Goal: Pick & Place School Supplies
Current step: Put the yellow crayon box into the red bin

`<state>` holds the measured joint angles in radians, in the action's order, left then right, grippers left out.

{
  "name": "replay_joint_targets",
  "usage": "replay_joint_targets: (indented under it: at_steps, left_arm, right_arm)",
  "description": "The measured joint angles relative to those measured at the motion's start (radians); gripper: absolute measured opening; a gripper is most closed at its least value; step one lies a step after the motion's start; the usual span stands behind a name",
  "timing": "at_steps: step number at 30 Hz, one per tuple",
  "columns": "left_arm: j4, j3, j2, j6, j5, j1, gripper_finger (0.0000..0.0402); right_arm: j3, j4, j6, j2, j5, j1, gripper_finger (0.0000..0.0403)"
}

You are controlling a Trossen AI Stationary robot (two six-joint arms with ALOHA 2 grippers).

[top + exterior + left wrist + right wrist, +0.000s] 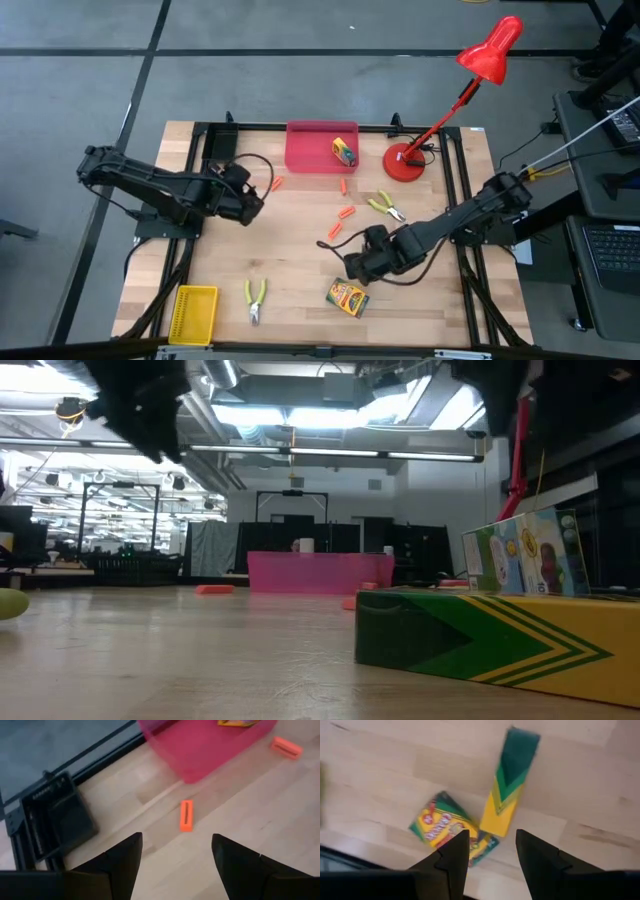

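Note:
Two yellow-and-green crayon boxes lie together near the table's front edge. One (pixel 445 827) shows its printed face, and the other (pixel 509 785) shows a narrow green-and-yellow side. My right gripper (pixel 357 266) hangs open above them, pointing steeply down and touching neither box. A third crayon box (pixel 344 151) lies in the pink tray (pixel 312 150). Several orange sticks lie on the wood. One stick (pixel 186 815) is just ahead of my open left gripper (pixel 175 865), which hovers left of the tray.
Green-handled pliers lie at mid-right (pixel 385 206) and near the front (pixel 255 298). A yellow basket (pixel 195 312) sits at the front left corner. A red desk lamp (pixel 405 160) stands at the back right. More orange sticks (pixel 346 213) lie mid-table.

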<state>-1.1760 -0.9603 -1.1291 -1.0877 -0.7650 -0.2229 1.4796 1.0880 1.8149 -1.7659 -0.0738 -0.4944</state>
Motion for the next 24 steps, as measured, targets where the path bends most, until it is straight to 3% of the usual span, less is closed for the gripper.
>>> replay_joint_targets:
  at_steps: [5,9,19,24]
  left_arm:
    - [0.01,0.051,0.117,-0.02,0.0,0.003,0.0238]
    - [0.056,0.055,0.177,0.049,-0.026,0.003,0.0238]
    - [0.081,0.055,0.207,0.122,-0.021,0.027,0.0238]
    - [0.081,0.055,0.21,0.163,-0.009,0.044,0.0238]
  right_arm:
    - [0.0,0.024,0.011,-0.022,-0.009,0.014,0.0167]
    - [-0.001,0.031,-0.026,-0.023,-0.036,0.035,0.0172]
    - [-0.016,0.042,-0.042,-0.022,-0.039,0.093,0.0273]
    - [-0.059,0.001,-0.042,-0.023,-0.006,0.118,0.0285]
